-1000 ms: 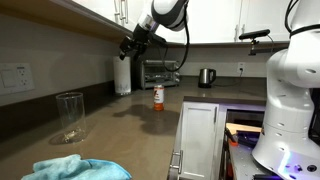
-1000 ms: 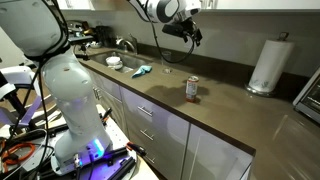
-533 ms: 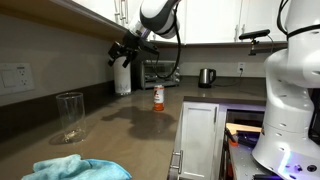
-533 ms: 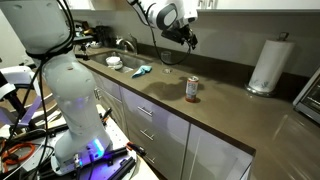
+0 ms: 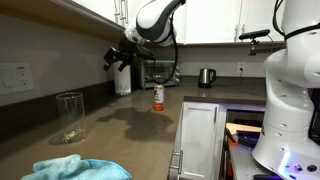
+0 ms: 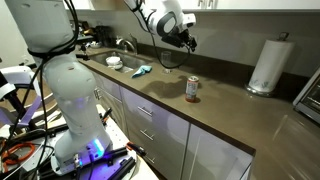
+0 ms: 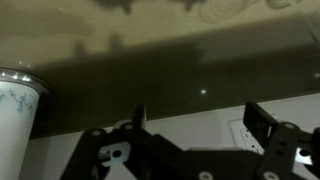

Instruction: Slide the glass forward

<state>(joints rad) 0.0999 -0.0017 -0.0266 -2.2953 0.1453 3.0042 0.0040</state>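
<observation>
Leftward and a little lower our gripper (image 5: 115, 57) has swung in an exterior view, held high, we judge, to clear the small can (image 5: 157, 97). The glass (image 5: 69, 115) stands upright at middle left, well apart from it, with bare counter (image 5: 120, 130) around it and a blue cloth (image 5: 75, 168) at the bottom edge. In an exterior view the gripper (image 6: 188, 40) hangs at upper centre and we can pick out the glass, while the wrist view shows the jaws wide apart, gripping nothing.
</observation>
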